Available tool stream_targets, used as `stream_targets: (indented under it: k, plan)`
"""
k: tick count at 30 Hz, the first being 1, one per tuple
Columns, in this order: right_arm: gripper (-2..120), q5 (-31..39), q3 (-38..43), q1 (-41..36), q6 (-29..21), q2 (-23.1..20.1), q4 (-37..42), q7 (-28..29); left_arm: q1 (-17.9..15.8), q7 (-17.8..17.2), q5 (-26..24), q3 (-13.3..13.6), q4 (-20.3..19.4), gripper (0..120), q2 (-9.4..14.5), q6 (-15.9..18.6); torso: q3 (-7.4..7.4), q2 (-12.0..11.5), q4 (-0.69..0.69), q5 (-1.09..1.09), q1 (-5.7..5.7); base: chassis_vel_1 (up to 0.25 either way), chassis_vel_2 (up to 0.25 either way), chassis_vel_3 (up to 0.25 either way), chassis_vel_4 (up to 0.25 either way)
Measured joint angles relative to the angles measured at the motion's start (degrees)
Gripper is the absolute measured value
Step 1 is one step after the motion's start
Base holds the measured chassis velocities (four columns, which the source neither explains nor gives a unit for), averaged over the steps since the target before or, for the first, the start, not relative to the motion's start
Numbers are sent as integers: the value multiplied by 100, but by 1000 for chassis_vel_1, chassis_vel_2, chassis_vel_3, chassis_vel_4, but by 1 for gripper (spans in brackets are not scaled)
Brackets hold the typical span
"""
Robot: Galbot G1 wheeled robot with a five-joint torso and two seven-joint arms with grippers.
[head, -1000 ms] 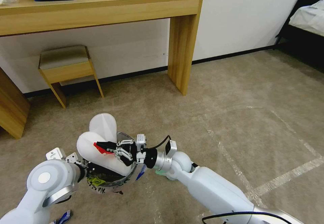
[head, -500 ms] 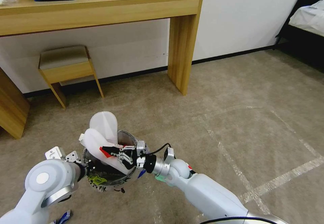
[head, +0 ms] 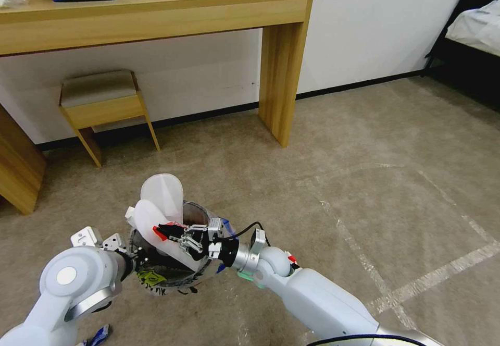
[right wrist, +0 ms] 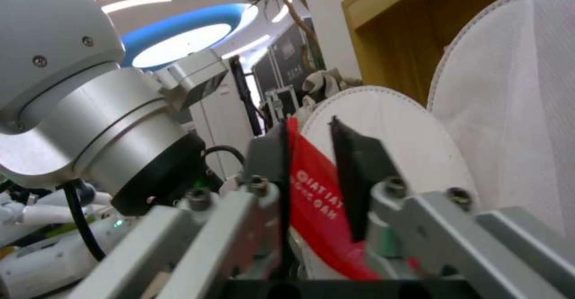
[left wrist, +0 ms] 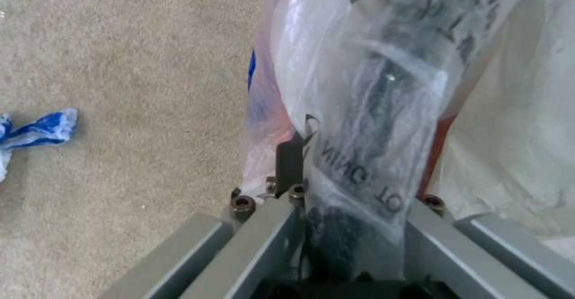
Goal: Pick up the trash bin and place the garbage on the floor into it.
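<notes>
The trash bin sits low in the head view, at about seven o'clock from the picture's centre, lined with a clear crinkled plastic bag and marked with black scribbles on its side. The left gripper grips the bin's rim at the bin's nine o'clock side; in the left wrist view its fingers are narrow, pinched onto the rim and the bag. Two white slipper soles stand up out of the bin, leaning toward its twelve o'clock edge. The right gripper reaches in from the bin's three o'clock side and hangs over the opening, its fingers opening to let go of a red wrapper with white print, just in front of the nearer sole. A blue and white scrap lies on the beige carpet floor, well apart from the bin. At eleven o'clock a small wooden stool stands under a wooden tabletop.
</notes>
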Motion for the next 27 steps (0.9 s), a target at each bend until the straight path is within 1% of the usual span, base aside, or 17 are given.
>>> stream_targets:
  k: [1,3,4,5,6,8,9,11,12,14,15,17,18,19,20,25,27]
  plan:
    - [32,4,5,19,-10,1,2,20,6,5,8,0,8,0,-9,2,0,0,0,0,0,0,0,0,0]
    - [40,3,6,34,-16,10,-15,24,3,13,14,0,16,0,-17,3,0,0,0,0,0,0,0,0,0]
    - [40,3,6,34,-16,10,-15,24,3,13,14,0,16,0,-17,3,0,0,0,0,0,0,0,0,0]
    - [45,2,7,40,-21,16,-30,27,-8,15,15,2,18,0,-18,3,0,0,0,0,0,0,0,0,0]
    - [45,2,7,40,-21,16,-30,27,-8,15,15,2,18,0,-18,3,0,0,0,0,0,0,0,0,0]
    - [57,1,8,48,-27,21,-49,39,-23,17,13,4,18,0,-14,3,0,0,0,0,0,0,0,0,0]
    - [57,1,8,48,-27,21,-49,39,-23,17,13,4,18,0,-14,3,0,0,0,0,0,0,0,0,0]
    - [69,4,7,73,-47,-2,-42,49,-26,17,2,-1,17,0,8,3,0,0,0,0,0,0,0,0,0]
    - [69,4,7,73,-47,-2,-42,49,-26,17,2,-1,17,0,8,3,0,0,0,0,0,0,0,0,0]
    - [79,27,7,115,-64,-58,13,51,-29,17,-2,-14,25,0,24,3,0,0,0,0,0,0,0,0,0]
    - [79,27,7,115,-64,-58,13,51,-29,17,-2,-14,25,0,24,3,0,0,0,0,0,0,0,0,0]
    - [91,88,11,165,-88,-127,115,51,-38,12,-4,-17,52,0,23,3,0,0,0,0,0,0,0,0,0]
    - [91,88,11,165,-88,-127,115,51,-38,12,-4,-17,52,0,23,3,0,0,0,0,0,0,0,0,0]
    - [96,105,19,193,-98,-158,155,54,-41,7,-2,-17,63,0,18,3,0,0,0,0,0,0,0,0,0]
    - [98,110,20,217,-101,-178,175,55,-42,5,-1,-17,64,0,14,3,0,0,0,0,0,0,0,0,0]
    - [100,119,72,248,-101,-208,233,54,-41,-8,-2,-18,65,0,13,2,0,0,0,0,0,0,0,0,0]
    - [100,150,192,267,-101,-219,325,-54,-33,-9,-2,-24,83,0,14,2,0,0,0,0,0,0,0,0,0]
